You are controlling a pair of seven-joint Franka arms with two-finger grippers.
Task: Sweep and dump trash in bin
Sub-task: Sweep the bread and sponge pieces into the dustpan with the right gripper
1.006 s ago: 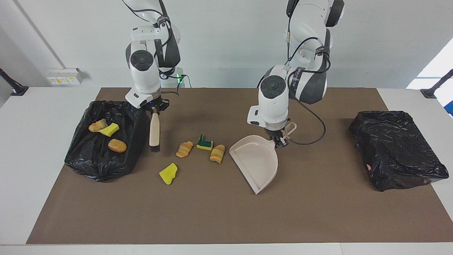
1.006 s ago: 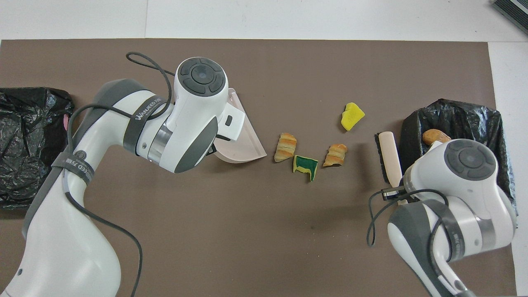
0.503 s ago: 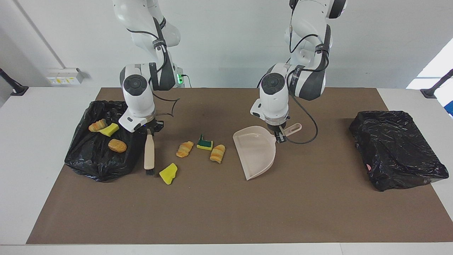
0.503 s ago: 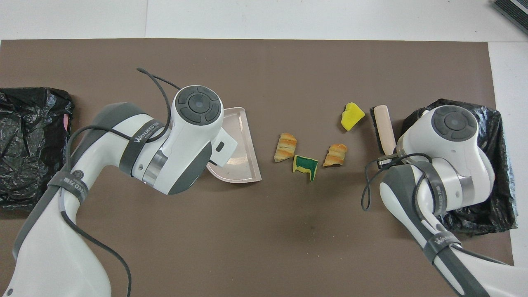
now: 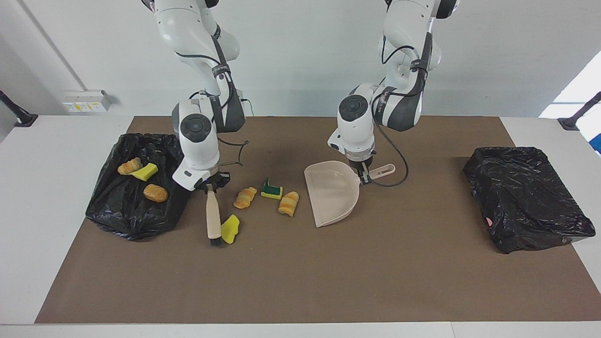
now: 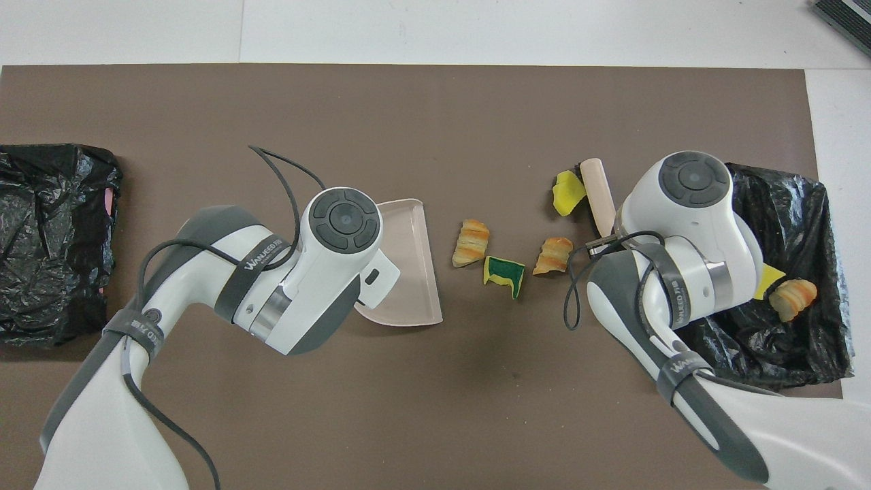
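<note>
My right gripper (image 5: pixel 210 184) is shut on the handle of the beige brush (image 5: pixel 213 218) (image 6: pixel 597 194). The brush's black bristles rest against a yellow sponge chunk (image 5: pixel 230 230) (image 6: pixel 566 192) on the mat. Three more bits of trash lie between brush and dustpan: a croissant piece (image 5: pixel 245 197) (image 6: pixel 552 255), a green-and-yellow sponge (image 5: pixel 272 190) (image 6: pixel 504 273) and a striped piece (image 5: pixel 288 203) (image 6: pixel 471 242). My left gripper (image 5: pixel 364 176) is shut on the handle of the beige dustpan (image 5: pixel 331 192) (image 6: pixel 408 265), whose mouth lies beside the striped piece. In the overhead view both wrists hide their fingers.
A black-lined bin (image 5: pixel 117 211) (image 6: pixel 803 204) at the right arm's end of the table holds a croissant piece (image 5: pixel 129 165), a yellow sponge (image 5: pixel 144 172) and a bread piece (image 5: pixel 155 193). A second black-lined bin (image 5: pixel 526 197) (image 6: pixel 54 238) sits at the left arm's end.
The right gripper carried the brush away from the bin and farther from the robots until it met the yellow sponge, which shifted. The left gripper turned the dustpan and drew it nearer the robots.
</note>
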